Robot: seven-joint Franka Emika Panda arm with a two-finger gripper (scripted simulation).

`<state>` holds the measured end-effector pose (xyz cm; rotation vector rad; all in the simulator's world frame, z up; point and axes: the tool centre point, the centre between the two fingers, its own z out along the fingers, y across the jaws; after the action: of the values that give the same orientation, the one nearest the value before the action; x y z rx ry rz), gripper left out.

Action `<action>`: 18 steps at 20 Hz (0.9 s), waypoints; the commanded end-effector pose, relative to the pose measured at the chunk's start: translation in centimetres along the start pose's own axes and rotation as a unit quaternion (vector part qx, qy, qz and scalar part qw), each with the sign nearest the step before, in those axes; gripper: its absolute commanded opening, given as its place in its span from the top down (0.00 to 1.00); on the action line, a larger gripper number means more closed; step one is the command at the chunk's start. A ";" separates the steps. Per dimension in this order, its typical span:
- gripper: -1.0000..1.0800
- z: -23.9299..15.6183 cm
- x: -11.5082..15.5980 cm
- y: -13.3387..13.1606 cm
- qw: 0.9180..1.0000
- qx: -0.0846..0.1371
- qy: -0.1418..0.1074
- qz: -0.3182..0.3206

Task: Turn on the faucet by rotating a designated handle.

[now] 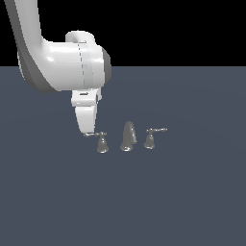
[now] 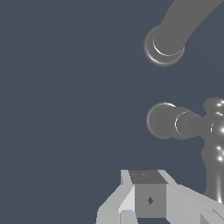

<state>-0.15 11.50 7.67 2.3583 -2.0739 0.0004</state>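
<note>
the faucet (image 1: 127, 137) looks like polished grey metal, and its handle (image 1: 101, 142) shows bright glints in the wrist view. the arm (image 1: 72, 65) and claw (image 1: 88, 129) have a smooth, white, plastic-like shell with a soft sheen. the worktop (image 1: 192, 192) is flat matt slate blue.

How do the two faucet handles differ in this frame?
The handle nearest the gripper carries a nearly level lever, and so does the twin handle. The gripper's tip is right by the first; the twin stands apart, beyond the spout. Both are grey metal on flared bases.
</note>
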 end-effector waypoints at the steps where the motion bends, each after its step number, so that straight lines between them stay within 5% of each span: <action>1: 1.00 0.0 0.0 -0.1 1.000 0.000 0.000 0.001; 18: 1.00 0.0 -1.0 3.6 1.000 0.003 0.000 0.006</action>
<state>-3.33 12.10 7.68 2.3501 -2.0955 0.0091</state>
